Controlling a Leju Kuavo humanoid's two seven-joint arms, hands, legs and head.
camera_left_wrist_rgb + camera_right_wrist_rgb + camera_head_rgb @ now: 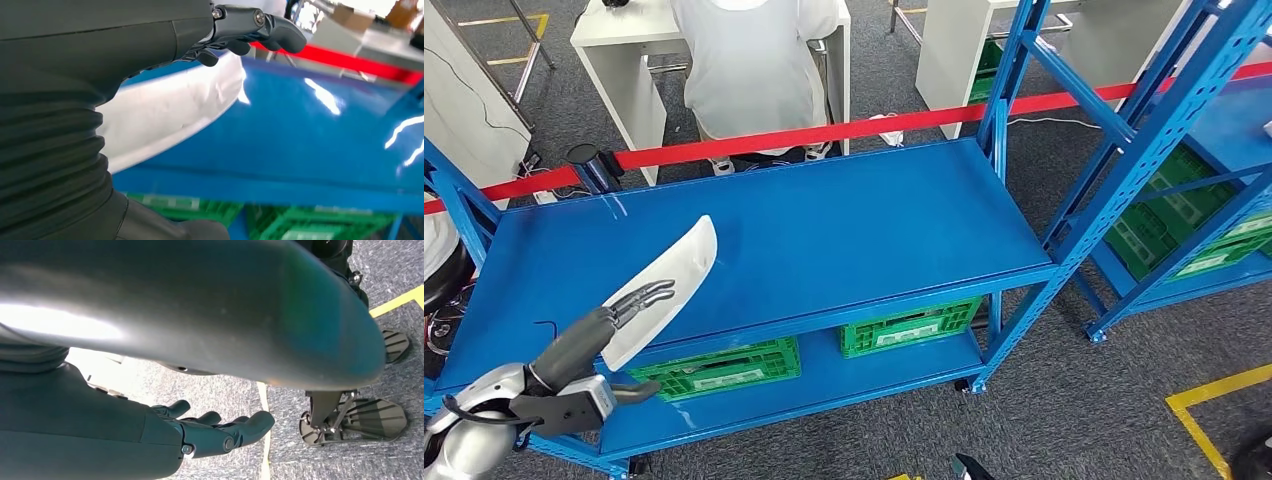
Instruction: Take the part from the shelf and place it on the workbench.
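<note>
The part (674,275) is a long, curved white panel lying slantwise over the front left of the blue shelf top (844,230), its near end reaching past the front edge. My left hand (614,325) is open over that near end, dark fingers (646,296) across its upper face and the thumb below the edge. In the left wrist view the fingers (250,25) lie along the white part (170,115) above the blue shelf (310,145). My right hand (220,432) hangs by my side over grey floor, fingers apart and holding nothing.
Green crates (724,368) (909,325) sit on the lower shelf. A red barrier tape (844,130) runs behind the shelf, and a person in white (749,60) sits at a white table beyond it. A second blue rack (1184,190) with green crates stands to the right.
</note>
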